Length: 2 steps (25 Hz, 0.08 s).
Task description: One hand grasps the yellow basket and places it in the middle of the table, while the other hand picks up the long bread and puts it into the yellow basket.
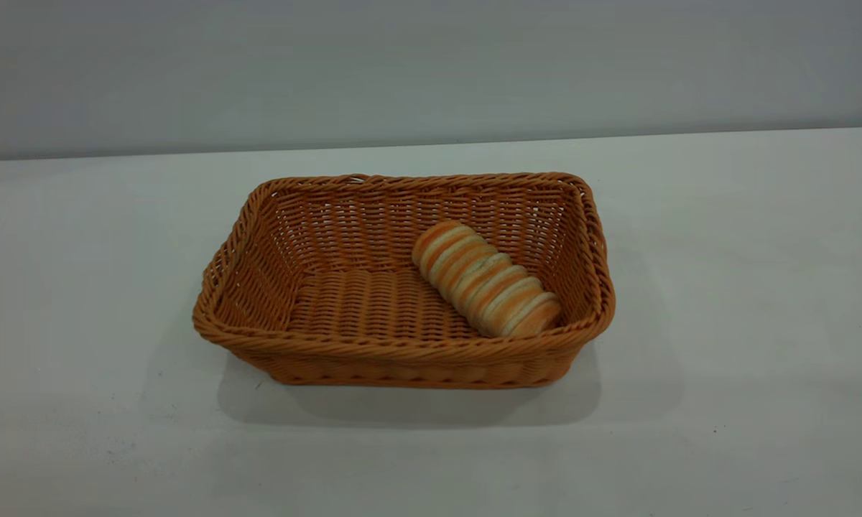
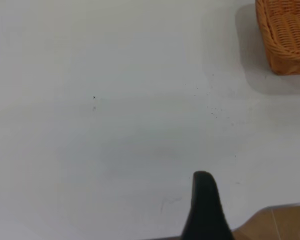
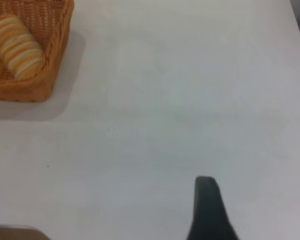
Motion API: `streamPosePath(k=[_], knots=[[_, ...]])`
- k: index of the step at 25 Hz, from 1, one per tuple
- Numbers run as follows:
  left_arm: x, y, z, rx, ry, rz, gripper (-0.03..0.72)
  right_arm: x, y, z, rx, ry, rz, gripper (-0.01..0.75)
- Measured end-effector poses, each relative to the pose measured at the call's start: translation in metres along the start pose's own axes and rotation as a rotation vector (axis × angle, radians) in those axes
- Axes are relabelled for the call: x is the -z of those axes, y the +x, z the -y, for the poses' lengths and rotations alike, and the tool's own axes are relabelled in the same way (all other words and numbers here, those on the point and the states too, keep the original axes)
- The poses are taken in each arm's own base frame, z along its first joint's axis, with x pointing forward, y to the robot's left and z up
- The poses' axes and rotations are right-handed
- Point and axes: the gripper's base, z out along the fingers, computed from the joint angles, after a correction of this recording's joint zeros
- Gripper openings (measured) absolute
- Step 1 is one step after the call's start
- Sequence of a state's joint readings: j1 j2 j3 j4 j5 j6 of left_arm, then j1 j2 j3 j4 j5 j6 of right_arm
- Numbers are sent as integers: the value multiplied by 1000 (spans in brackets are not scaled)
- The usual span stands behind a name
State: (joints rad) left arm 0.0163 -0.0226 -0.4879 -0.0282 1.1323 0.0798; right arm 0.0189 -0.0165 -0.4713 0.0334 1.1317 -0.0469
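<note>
Yellow basket (image 1: 402, 337) set about mid worktop (image 1: 747, 301), long side parallel to the near edge. Long bread (image 1: 485, 278) already inside, in the basket's right half, resting on the woven floor and leaning toward the right wall; long axis runs diagonal, from mid-basket at the back toward the front right corner. Both placements look done, judging by how things lie.

No arm visible in the exterior view. Left hand (image 2: 205, 210) off toward the worktop's left front edge, over bare surface, well apart from the basket, only a corner of which shows in its wrist view. Right hand (image 3: 207, 210) likewise off toward the right front edge, basket corner and bread seen well apart from it. Only one dark finger shows per wrist view, so how far open: cannot tell, either hand. Nothing seen held by either.

Key relation: bread lies on the right side of the basket, so right hand nearer to it; left hand nearer the empty left half. Prob. nothing left but parking both arms.
</note>
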Motion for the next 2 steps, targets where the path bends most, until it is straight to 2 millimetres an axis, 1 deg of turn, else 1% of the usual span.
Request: streamPosePath(k=[2], knots=[[0,0,0,0,0,0,582,0,0,0,0,0,0,530]])
